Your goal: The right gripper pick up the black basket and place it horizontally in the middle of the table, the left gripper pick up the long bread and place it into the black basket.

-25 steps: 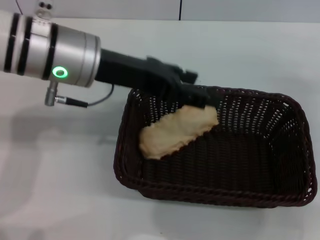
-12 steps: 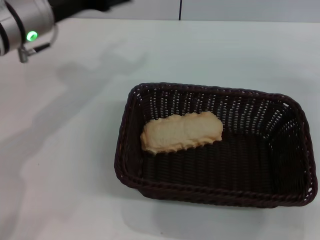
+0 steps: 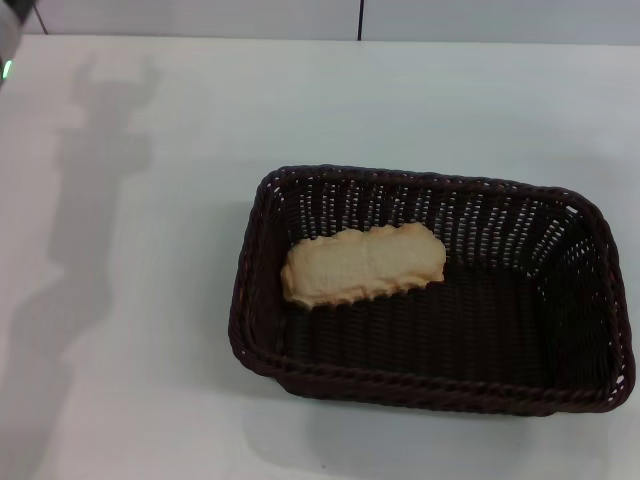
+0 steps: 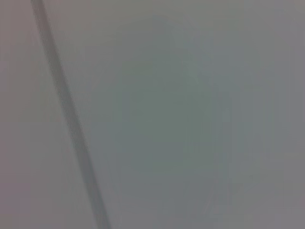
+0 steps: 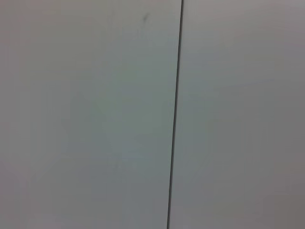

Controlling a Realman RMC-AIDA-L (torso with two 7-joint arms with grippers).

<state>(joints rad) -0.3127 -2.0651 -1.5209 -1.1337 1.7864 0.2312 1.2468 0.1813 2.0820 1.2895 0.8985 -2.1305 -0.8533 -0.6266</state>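
Left arm withdrawn to far-left corner, pincer unseen, long bread lying in black basket, well apart

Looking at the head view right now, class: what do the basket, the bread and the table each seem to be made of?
Basket: woven wicker or plastic rattan, near-black with a slight sheen; open weave and braided rim show.
Bread: baked dough or a foam replica, matte pale beige, scalloped along one edge.
Table: smooth white laminate or painted board, faintly glossy, carrying a soft shadow.
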